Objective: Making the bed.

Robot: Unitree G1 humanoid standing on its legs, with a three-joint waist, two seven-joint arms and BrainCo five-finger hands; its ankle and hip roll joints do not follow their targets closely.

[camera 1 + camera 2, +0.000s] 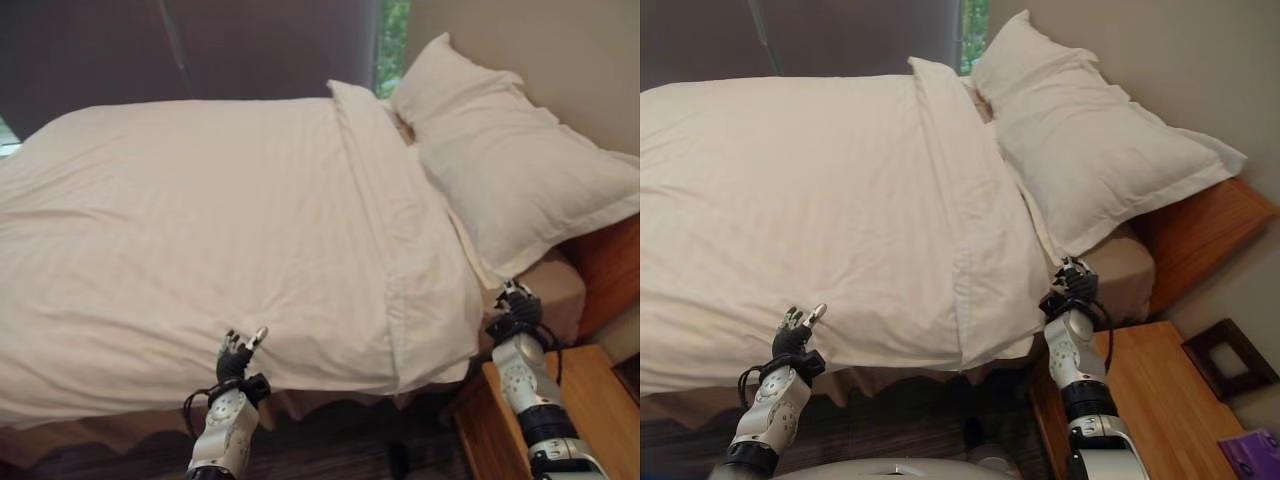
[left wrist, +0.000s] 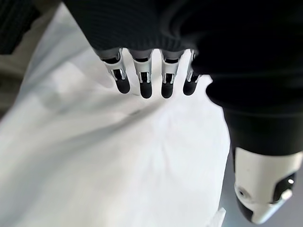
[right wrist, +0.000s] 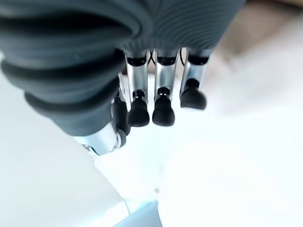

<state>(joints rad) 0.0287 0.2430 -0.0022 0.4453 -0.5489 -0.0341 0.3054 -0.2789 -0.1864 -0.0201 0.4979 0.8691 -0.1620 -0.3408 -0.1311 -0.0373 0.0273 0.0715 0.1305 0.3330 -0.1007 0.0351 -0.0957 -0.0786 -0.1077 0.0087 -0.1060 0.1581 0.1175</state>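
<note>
While a wooden nightstand (image 1: 1150,400) flanks the bed, the white duvet (image 1: 200,220) lies spread (top folded back) below the pillow (image 1: 500,160); left hand (image 1: 240,352), fingers spread, grips nothing, and right hand (image 1: 516,308) is closing its fingers at the duvet's edge.

One duvet (image 1: 200,220), one pillow (image 1: 500,160), one wooden nightstand (image 1: 1150,400), one dark picture frame (image 1: 1230,357).

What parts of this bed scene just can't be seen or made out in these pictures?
- The mattress under the duvet: covered, except a bare corner by the pillow.
- The duvet's left end: cut off by the left edge of both eye views.
- The right hand: whether it grips the duvet corner stays unclear, also in its wrist view.
- The purple thing on the nightstand: cut off by the corner.
</note>
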